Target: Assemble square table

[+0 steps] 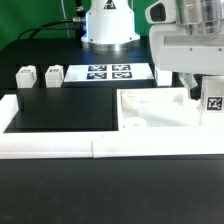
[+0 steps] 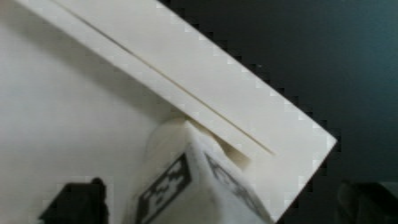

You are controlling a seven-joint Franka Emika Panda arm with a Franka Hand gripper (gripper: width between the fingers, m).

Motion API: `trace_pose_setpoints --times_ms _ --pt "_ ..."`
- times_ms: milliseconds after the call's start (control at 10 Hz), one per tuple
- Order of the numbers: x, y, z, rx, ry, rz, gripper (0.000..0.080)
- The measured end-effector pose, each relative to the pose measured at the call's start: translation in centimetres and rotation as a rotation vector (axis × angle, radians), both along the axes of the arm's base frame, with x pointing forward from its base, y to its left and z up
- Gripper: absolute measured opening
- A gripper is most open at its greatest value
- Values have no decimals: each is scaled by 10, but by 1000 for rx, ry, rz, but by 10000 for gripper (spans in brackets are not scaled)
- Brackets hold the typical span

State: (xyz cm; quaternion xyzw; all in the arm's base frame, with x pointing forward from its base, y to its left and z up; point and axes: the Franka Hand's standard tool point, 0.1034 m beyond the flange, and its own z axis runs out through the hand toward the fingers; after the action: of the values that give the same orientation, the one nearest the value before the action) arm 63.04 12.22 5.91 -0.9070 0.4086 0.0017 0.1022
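The white square tabletop (image 1: 155, 112) lies flat at the exterior view's right, set into the corner of the border wall. One white leg (image 1: 212, 103) with a black-and-white tag stands on its near right corner. My gripper (image 1: 205, 90) hangs right over that leg. In the wrist view the leg (image 2: 192, 185) rises between the two dark fingers (image 2: 75, 202), which stand wide apart and clear of it, so the gripper (image 2: 219, 205) is open. The tabletop (image 2: 89, 110) fills the left and middle of that view, its corner pointing right. Two more legs (image 1: 26, 77) (image 1: 54, 74) stand at the far left.
A long low white border wall (image 1: 60, 147) runs along the front and up the exterior view's left side. The marker board (image 1: 108, 72) lies flat at the back, in front of the robot's base (image 1: 108, 25). The table surface is black.
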Motion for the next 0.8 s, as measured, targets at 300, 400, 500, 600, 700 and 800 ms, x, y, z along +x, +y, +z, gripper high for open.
trace_pose_setpoints --times_ms 300,400,500,600,700,800 --pt "-1 -3 3 -97 -29 475 649" --pt "0 -5 4 -117 -50 616 649" --pt "3 -5 4 -150 -95 783 649" --pt "2 -4 3 -147 -91 748 649" --pt "2 -5 3 -146 -88 726 522" --pt "2 -4 3 -142 -82 678 383"
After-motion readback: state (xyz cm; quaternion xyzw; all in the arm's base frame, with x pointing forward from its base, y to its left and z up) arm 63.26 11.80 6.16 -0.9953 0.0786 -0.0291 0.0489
